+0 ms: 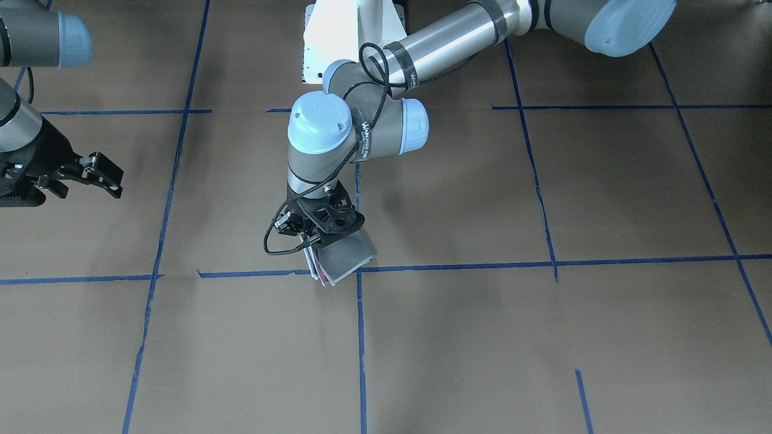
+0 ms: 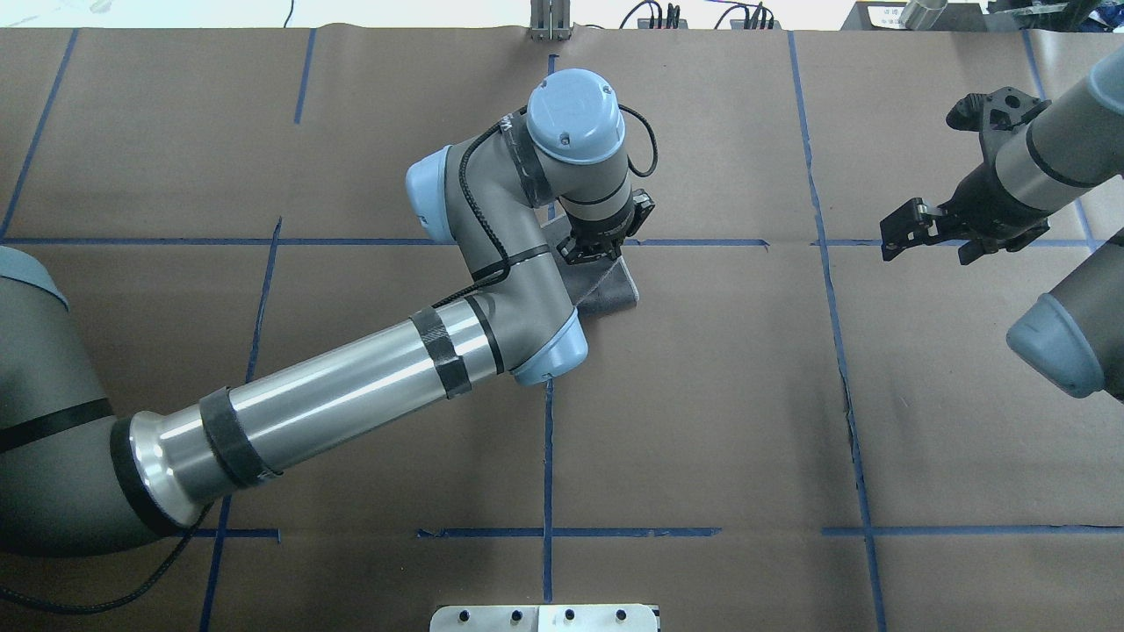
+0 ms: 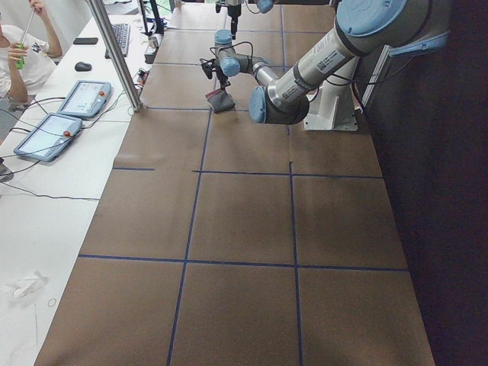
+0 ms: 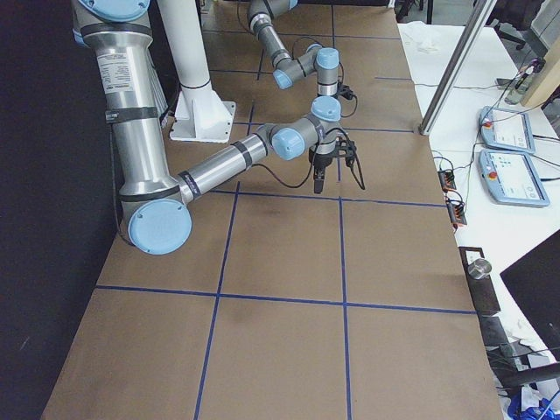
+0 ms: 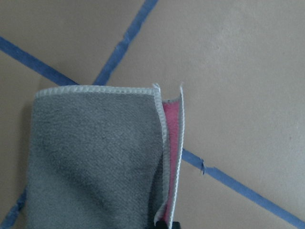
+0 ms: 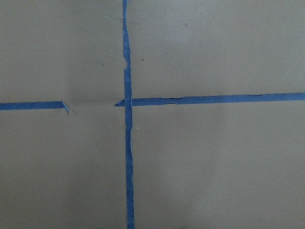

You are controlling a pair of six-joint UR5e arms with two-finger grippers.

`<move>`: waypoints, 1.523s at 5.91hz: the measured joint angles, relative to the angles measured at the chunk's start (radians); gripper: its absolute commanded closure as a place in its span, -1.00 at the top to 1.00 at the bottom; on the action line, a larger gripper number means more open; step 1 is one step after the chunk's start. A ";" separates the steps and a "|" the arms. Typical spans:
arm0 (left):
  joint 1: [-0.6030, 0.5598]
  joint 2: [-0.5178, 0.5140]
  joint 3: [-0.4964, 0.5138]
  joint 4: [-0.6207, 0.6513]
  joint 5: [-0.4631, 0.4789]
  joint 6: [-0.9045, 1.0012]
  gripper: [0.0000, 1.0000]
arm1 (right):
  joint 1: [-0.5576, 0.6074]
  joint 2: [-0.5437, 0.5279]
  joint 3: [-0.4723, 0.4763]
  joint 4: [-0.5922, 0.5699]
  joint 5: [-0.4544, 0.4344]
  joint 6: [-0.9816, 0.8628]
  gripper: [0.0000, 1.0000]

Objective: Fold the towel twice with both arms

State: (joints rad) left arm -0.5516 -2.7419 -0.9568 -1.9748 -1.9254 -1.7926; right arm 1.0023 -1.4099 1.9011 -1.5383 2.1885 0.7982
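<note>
The towel (image 1: 348, 255) hangs folded into a small packet from my left gripper, over a crossing of blue tape lines, dark grey face out. It also shows in the overhead view (image 2: 610, 291). In the left wrist view the towel (image 5: 95, 157) shows a strip of pink between whitish stitched edges on its right side. My left gripper (image 1: 313, 240) stands straight down over the packet's edge, shut on the towel's layered edge; a black fingertip (image 5: 167, 224) shows at that edge. My right gripper (image 2: 940, 241) is open and empty, hovering well off to the side, far from the towel.
Brown paper covers the table (image 2: 702, 421), marked into squares by blue tape. The white pedestal base (image 1: 353, 36) stands behind the towel. The right wrist view shows only a tape crossing (image 6: 127, 101). Operators' tablets (image 3: 57, 122) lie on a side table.
</note>
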 measured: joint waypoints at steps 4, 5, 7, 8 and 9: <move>0.009 0.001 -0.012 -0.051 0.003 0.008 1.00 | 0.006 -0.004 0.001 0.002 -0.002 -0.002 1.00; -0.016 0.030 -0.058 -0.047 -0.031 0.011 1.00 | 0.021 -0.010 0.001 0.002 0.001 -0.009 1.00; -0.125 0.278 -0.337 -0.032 -0.199 0.043 1.00 | 0.102 -0.047 0.002 -0.007 0.032 -0.127 1.00; -0.198 0.420 -0.489 -0.001 -0.272 0.108 1.00 | 0.171 -0.087 0.001 -0.010 0.059 -0.236 1.00; -0.267 0.539 -0.627 0.066 -0.318 0.223 1.00 | 0.250 -0.139 -0.005 -0.012 0.091 -0.370 1.00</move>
State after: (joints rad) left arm -0.8181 -2.2030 -1.5833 -1.9092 -2.2435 -1.5693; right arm 1.2527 -1.5487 1.8959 -1.5501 2.2791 0.4284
